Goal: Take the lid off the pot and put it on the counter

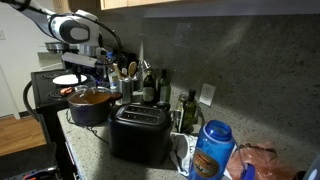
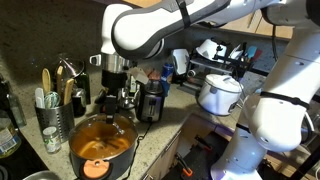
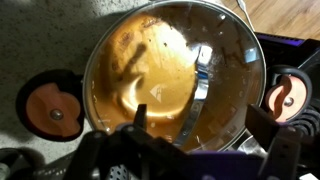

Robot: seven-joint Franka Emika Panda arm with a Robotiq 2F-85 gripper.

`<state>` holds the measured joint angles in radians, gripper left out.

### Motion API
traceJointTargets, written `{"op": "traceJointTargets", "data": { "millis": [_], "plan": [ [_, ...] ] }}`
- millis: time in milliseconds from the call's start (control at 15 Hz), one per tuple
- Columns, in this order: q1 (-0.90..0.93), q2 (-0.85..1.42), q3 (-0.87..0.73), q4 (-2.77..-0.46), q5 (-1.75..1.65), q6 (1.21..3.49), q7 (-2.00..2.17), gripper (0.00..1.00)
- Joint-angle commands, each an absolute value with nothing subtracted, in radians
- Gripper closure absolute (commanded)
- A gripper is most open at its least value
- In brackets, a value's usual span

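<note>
In an exterior view, speckled granite tabletop [image 1: 92,146] stretches away past a black boxy toaster [image 1: 138,132]; in an exterior view from the wall side, the squat dark grey pot [image 2: 126,158] sits near. Both share it. Wrist view: straight down, close.

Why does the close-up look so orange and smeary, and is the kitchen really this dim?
Wrist view: the glass lid fills the middle of the frame, with white glare streaks over the orange inside; the gripper at the bottom edge is a dark, out-of-focus blur. In both exterior views the light around the pot is dim, with corners falling into shadow.
</note>
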<state>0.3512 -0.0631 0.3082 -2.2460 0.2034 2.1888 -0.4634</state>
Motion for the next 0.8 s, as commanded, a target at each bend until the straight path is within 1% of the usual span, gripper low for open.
{"op": "traceJointTargets", "data": {
  "millis": [0, 733],
  "plan": [
    [0.355, -0.090, 0.316, -2.274, 0.226, 2.210, -0.432, 0.00],
    [0.386, -0.068, 0.357, -2.281, 0.212, 2.210, -0.402, 0.00]
  ]
}}
